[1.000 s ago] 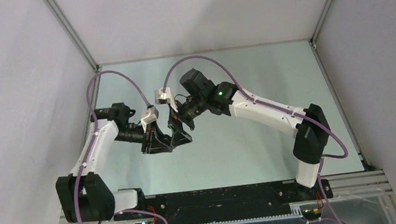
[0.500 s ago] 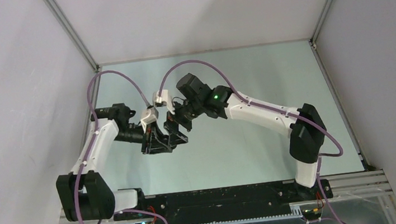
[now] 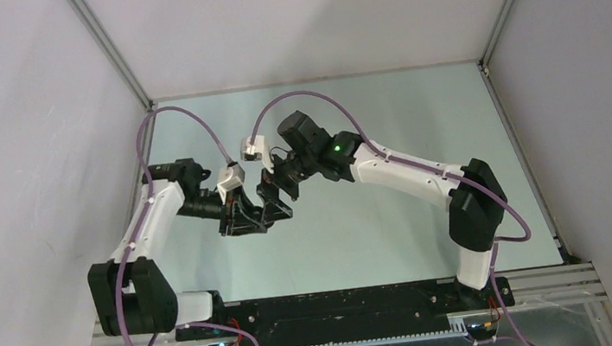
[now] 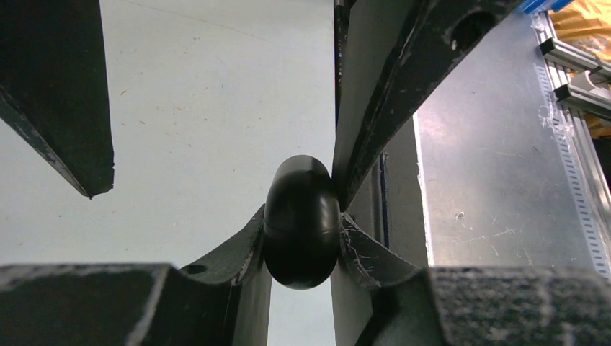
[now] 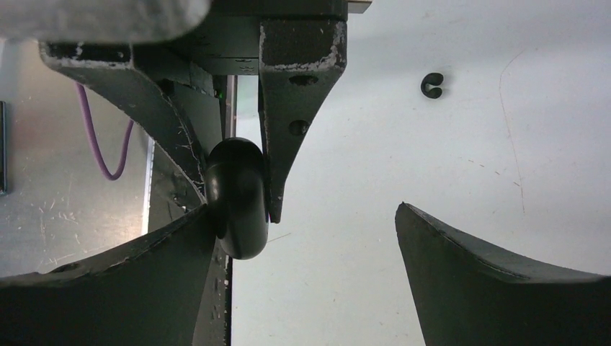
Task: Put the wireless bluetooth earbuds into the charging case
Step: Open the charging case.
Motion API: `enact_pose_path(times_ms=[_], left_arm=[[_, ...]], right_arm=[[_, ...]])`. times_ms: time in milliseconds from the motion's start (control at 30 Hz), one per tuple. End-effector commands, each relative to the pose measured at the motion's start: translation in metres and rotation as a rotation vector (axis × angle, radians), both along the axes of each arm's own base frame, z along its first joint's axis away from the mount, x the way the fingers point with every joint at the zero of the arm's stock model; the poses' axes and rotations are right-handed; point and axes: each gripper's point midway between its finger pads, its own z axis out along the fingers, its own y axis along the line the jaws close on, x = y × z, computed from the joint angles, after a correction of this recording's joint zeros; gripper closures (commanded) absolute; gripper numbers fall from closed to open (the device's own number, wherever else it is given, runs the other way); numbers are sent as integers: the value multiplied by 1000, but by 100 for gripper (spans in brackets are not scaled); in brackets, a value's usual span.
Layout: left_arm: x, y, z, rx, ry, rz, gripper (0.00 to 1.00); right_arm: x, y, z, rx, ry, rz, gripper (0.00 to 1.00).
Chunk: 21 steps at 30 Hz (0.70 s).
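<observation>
- Table (image 3: 394, 215): I see one earbud on the table, so I judge insertion not yet begun.
- Right gripper (image 5: 306, 216): fingers wide apart, one against the case.
- Left gripper (image 4: 300, 216): clamped on the case.
- Case (image 5: 238, 198): black, apparently closed.

The top camera looks steeply down from above and behind the arm bases over the whole table (image 3: 394, 215). The wrist cameras sit close behind the left end effector (image 4: 301, 220) and right end effector (image 5: 305, 213), facing each other; both show the black charging case (image 4: 301, 249).
</observation>
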Motion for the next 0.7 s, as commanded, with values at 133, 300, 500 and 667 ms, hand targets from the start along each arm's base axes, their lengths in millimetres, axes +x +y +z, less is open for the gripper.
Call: enact_pose_path(times_ms=[133,300,500,667], left_arm=[[-7,-4,17,-45,31,-9,84],[-6,-4,17,-42,30,-6,84],[-4,-4,16,-39,34,3,84],[-2,-4,16,-37,36,7,84]], right_arm=[[22,-19,27,41,-79,-56,4],[26,-22,26,36,-84,-69,4],[23,-23,30,52,-69,-54,1],[16,-23,35,62,-51,-23,1]])
